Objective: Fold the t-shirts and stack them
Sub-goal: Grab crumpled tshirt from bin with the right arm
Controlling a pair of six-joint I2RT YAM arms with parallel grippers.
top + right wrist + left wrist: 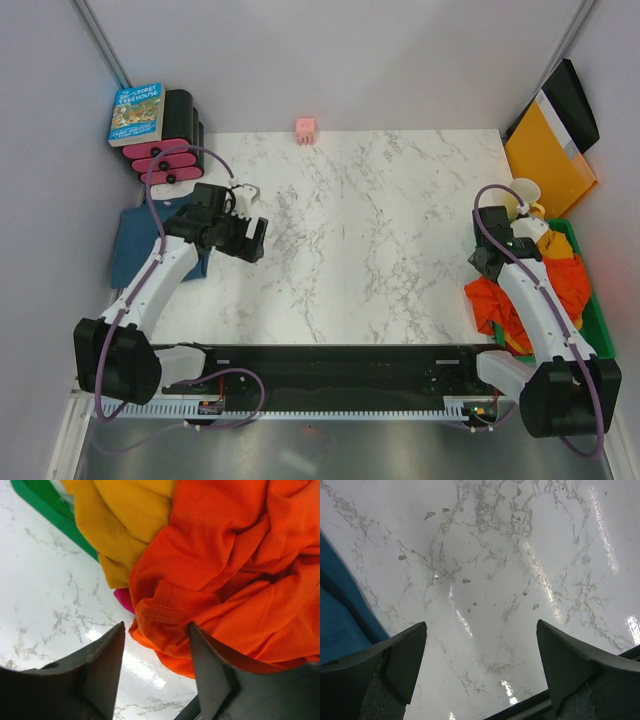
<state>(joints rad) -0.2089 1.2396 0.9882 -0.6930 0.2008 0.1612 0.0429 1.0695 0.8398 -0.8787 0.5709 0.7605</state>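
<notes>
Marble tabletop (380, 230) is seen with the teal-blue t-shirt (135, 245) laid at left by the spread left gripper (481, 625) — the orange-red t-shirt (225, 570) at right is faced by the spread right gripper (156, 630), a pinch judged due.

a: what do we read at the left gripper (480, 630)?
b: we see both dark fingers (402, 662) at the bottom of the view, spread wide. only bare table (495, 555) shows in the gap.
a: surface condition?
b: we note white marble with grey veining and several bright streaks of glare. a dark strip (520, 709) crosses the lower right corner, partly behind the finger on that side.
a: any cloth in view?
b: we find the teal-blue t-shirt (340, 615) along the left edge, lying on the table, just beside the finger at the left of the view. whether they touch, we cannot tell.
</notes>
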